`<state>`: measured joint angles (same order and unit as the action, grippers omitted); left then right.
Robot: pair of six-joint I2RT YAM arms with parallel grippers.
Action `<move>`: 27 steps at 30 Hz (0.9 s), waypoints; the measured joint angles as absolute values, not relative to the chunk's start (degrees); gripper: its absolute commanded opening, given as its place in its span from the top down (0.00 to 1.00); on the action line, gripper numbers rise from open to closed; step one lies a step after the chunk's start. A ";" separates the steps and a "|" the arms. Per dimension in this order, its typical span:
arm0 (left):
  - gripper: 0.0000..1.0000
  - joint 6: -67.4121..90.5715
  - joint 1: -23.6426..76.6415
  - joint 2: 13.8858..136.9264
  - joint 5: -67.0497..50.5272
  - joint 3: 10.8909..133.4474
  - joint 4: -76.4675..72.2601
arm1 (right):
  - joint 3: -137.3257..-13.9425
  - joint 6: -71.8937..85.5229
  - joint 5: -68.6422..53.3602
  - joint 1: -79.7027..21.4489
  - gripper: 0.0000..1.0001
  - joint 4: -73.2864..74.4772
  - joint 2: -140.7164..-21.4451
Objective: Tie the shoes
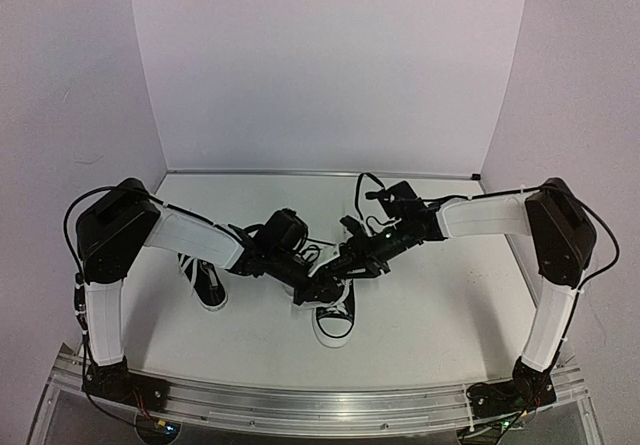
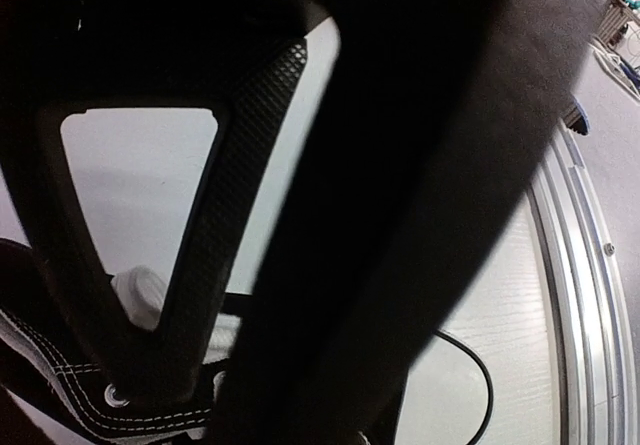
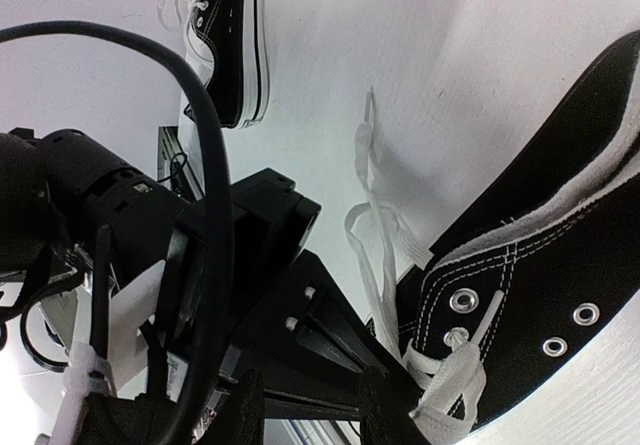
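My left gripper [image 1: 303,283] is clamped shut right over the middle shoe [image 1: 335,323]. Its wrist view is mostly my own dark fingers, with one ribbed pad [image 2: 255,125] up close. Under that pad I see the shoe's stitched black side and a bit of white lace [image 2: 140,295]. I cannot tell whether any of it is caught in the jaws.

My right gripper [image 3: 315,417] hangs at the same shoe's eyelets. Its jaws are narrowly apart, and I can see nothing between them. A bunch of lace lies just beside one finger, outside the gap. A loose strand [image 3: 365,215] trails off the shoe across the table [image 1: 440,305].

The middle shoe sits with its toe toward my bases. The other shoe [image 1: 205,280] lies well to its left.
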<state>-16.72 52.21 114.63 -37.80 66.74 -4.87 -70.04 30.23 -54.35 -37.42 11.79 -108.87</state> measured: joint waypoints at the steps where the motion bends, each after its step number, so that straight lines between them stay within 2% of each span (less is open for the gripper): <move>1: 1.00 -16.82 52.26 114.63 -37.96 66.75 -5.21 | -69.66 30.32 -54.09 -37.31 0.51 11.89 -108.46; 5: 1.00 -17.20 52.77 114.64 -38.66 66.78 -6.26 | -67.29 31.02 -52.84 -36.74 0.44 12.70 -105.12; 9: 1.00 -17.85 53.26 114.68 -40.42 67.30 -6.57 | -63.90 32.17 -51.04 -35.36 0.44 13.27 -98.86; 13: 1.00 -18.22 53.60 115.98 -42.59 69.68 -4.22 | -58.61 33.38 -50.40 -34.02 0.49 12.33 -93.54; 19: 1.00 -18.04 53.57 119.23 -44.81 72.89 1.92 | -51.34 34.30 -49.91 -34.30 0.54 12.29 -92.79; 27: 1.00 -16.25 53.56 120.06 -44.95 74.24 4.32 | -49.21 35.19 -46.08 -34.33 0.74 11.94 -93.10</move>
<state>-16.25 53.56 120.06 -44.95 74.24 4.32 -49.21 35.19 -46.08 -34.33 11.94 -93.10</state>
